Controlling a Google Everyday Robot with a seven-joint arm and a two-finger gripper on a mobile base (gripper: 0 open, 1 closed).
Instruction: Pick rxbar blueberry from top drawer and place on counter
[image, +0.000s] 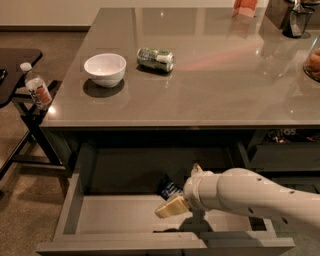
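Note:
The top drawer (75, 210) stands pulled open below the counter (210, 75). The rxbar blueberry (168, 187), a dark navy wrapper, lies near the middle of the drawer, partly hidden by my arm. My gripper (177, 190) is inside the drawer right at the bar. It is open: one tan finger (171, 207) shows in front of and below the bar, and the other tip (196, 168) shows behind it. I cannot tell whether the fingers touch the bar.
On the counter are a white bowl (105, 68), a green-and-white can (155, 58) lying on its side, and dark items at the far right. A black side table (15, 65) with a water bottle (36, 90) stands at left. Smaller dark drawers (285, 150) are at right.

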